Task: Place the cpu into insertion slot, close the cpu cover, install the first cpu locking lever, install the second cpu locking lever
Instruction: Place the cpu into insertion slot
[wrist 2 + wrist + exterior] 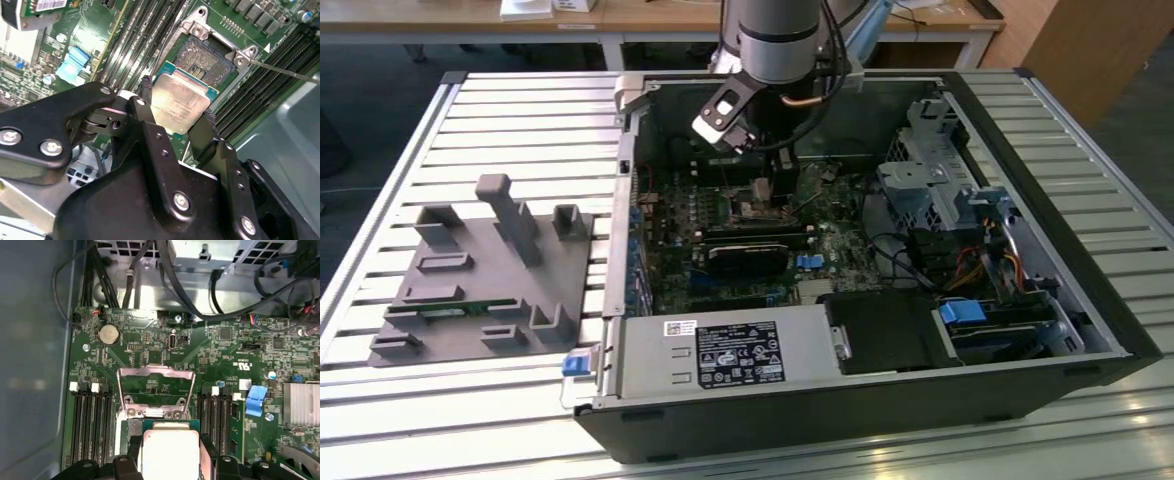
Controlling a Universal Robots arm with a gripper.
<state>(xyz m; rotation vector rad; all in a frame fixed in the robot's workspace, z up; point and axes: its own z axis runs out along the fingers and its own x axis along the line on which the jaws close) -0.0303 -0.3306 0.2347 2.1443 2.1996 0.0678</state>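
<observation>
My gripper (177,101) clasped the cpu (184,109) flat by two opposite edges, just above the insertion slot (205,60), part of which showed beyond it.

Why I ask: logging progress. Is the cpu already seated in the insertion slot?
No: the cpu is clamped between the jaws, and the insertion slot lies bare.

Harsh, uneven light covers the tabletop (520,110), the case (854,415) interior lies shadowed, and the cpu (182,107) (170,455) glares pale in both wrist views.
</observation>
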